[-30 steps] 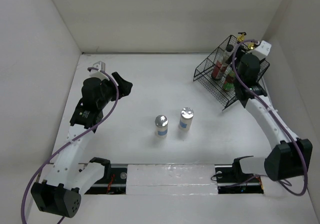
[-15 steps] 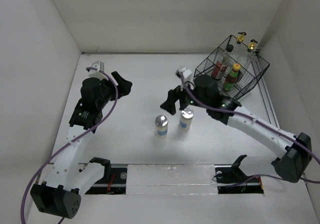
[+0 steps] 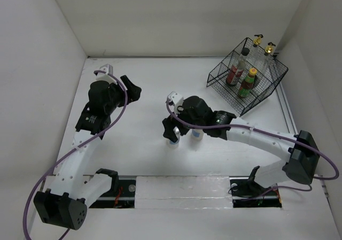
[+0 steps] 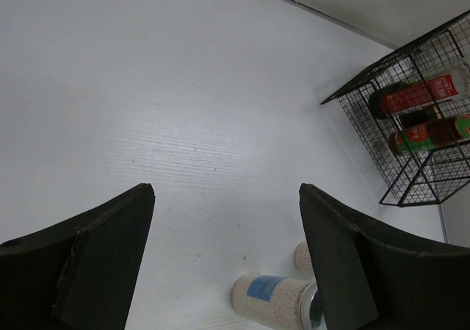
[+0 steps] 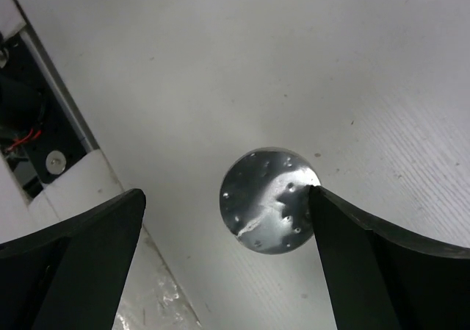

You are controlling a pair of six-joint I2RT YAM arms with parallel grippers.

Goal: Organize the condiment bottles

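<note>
Two silver-topped shakers stand mid-table. The left shaker (image 3: pixel 172 139) (image 5: pixel 270 210) is right below my open right gripper (image 3: pixel 171 128) (image 5: pixel 226 194), its lid between the fingers and close to the right one. The right arm partly hides the other shaker (image 3: pixel 196 134). The left wrist view shows both, the blue-labelled shaker (image 4: pixel 275 300) and the one behind it (image 4: pixel 302 256). My left gripper (image 3: pixel 131 91) (image 4: pixel 226 198) hangs open and empty at the left. The sauce bottle (image 3: pixel 247 83), a red jar (image 3: pixel 232 75) and two gold-spouted cruets (image 3: pixel 258 39) (image 3: pixel 269 48) are in the basket.
The black wire basket (image 3: pixel 216 75) (image 4: pixel 383 161) sits tilted at the back right corner. White walls close the table on the left, back and right. A rail with the arm bases (image 3: pixel 181 189) runs along the near edge.
My right arm swung from the basket down to the left shaker in mid-table and opened its jaws wide. The left gripper opened wider and stayed almost in place.
</note>
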